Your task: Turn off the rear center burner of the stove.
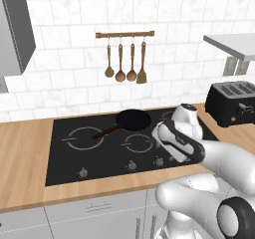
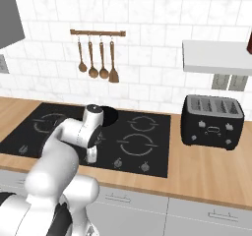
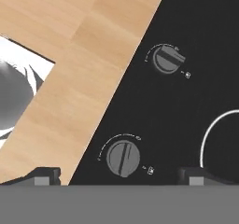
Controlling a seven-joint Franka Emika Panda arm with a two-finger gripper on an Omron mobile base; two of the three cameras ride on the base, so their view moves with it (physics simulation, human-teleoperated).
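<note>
Gripper (image 3: 119, 175) hovering over stove (image 3: 196, 41) front edge, fingertips spread wide, straddling near knob (image 3: 123, 158); second knob (image 3: 166, 59) lying beyond.

Above the wide black glass stove (image 1: 99, 153) the air is open along the front knob row. A round grey knob (image 3: 123, 158) lies between the spread dark fingertips (image 3: 44, 175), nothing covering it; a second grey knob (image 3: 165, 59) stands apart, unblocked. The black frying pan (image 1: 133, 119) occupies the rear middle. The black toaster (image 2: 212, 121) stands well right on the wooden counter (image 2: 206, 173).
</note>
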